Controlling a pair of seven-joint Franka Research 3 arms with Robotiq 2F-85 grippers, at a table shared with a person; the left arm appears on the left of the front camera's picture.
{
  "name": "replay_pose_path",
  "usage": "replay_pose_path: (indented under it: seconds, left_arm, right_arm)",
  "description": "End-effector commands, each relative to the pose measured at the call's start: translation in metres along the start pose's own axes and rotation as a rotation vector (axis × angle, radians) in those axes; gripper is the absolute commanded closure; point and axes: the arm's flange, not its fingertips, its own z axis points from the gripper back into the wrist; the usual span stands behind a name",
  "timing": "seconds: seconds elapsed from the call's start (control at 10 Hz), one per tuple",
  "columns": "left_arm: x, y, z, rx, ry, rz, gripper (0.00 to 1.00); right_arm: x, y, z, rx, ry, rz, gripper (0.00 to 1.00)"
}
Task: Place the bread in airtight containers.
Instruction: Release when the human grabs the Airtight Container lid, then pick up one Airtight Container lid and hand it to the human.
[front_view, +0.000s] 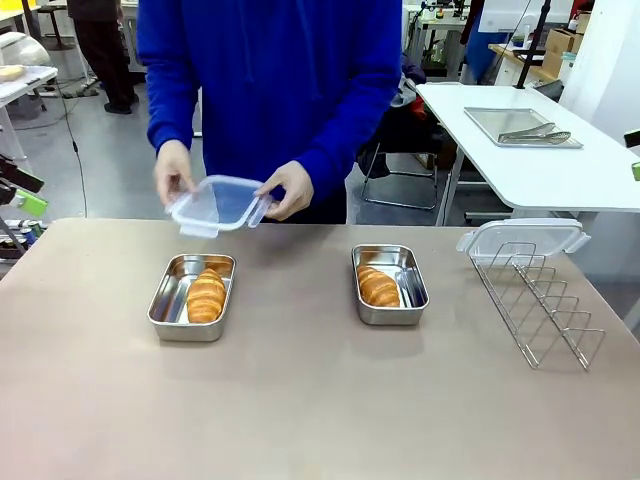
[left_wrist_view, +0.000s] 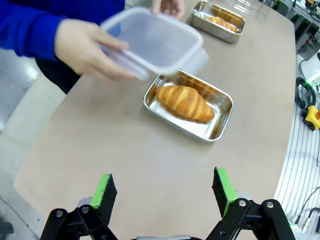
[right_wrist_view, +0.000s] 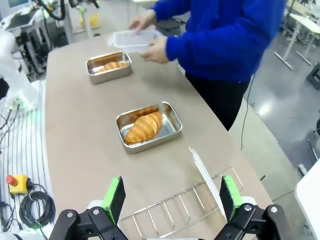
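Gaping wide with nothing between its green pads, the left gripper (left_wrist_view: 164, 190) hangs over bare table (left_wrist_view: 150, 165), short of the left tin (left_wrist_view: 212, 125). The right gripper (right_wrist_view: 172, 196) is just as wide and empty, above the wire rack (right_wrist_view: 165, 207). Beyond them the person's hands (front_view: 290, 190) hold a clear lid (front_view: 220, 205) by its two ends, roughly level, just above the far edge of the left tin. A second lid (front_view: 522, 238) stands on edge in the wire rack at the table's right end.

Both rolls are already boxed. One roll (front_view: 206, 295) lies lengthwise in the left tin, and the other roll (front_view: 378, 287) lies toward the left side of the right tin (front_view: 408, 285).

The rolls look light, soft and flaky, so a hard pinch would probably crush them; a gentle hold across the thick middle suits best. The lids seem thin and slightly springy, best gripped at the rim and pressed down at the clips. The polished tins are stiff and may slide under that push.

Each roll is golden brown, ridged crosswise, tapered at the ends and shorter than its shiny, round-cornered tin.
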Motion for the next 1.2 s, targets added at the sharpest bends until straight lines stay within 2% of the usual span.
replay_pose_path:
  seconds: [0.0,1.1]
  left_arm:
    - [0.0005,-0.0007,0.0014,-0.01,-0.007,-0.022,0.0]
    - [0.0005,-0.0007,0.0014,-0.01,-0.007,-0.022,0.0]
  right_arm:
    - [0.0022,0.0005,0.0004,0.015,-0.02,0.005,0.0]
    - [0.0022,0.0005,0.0004,0.015,-0.02,0.005,0.0]
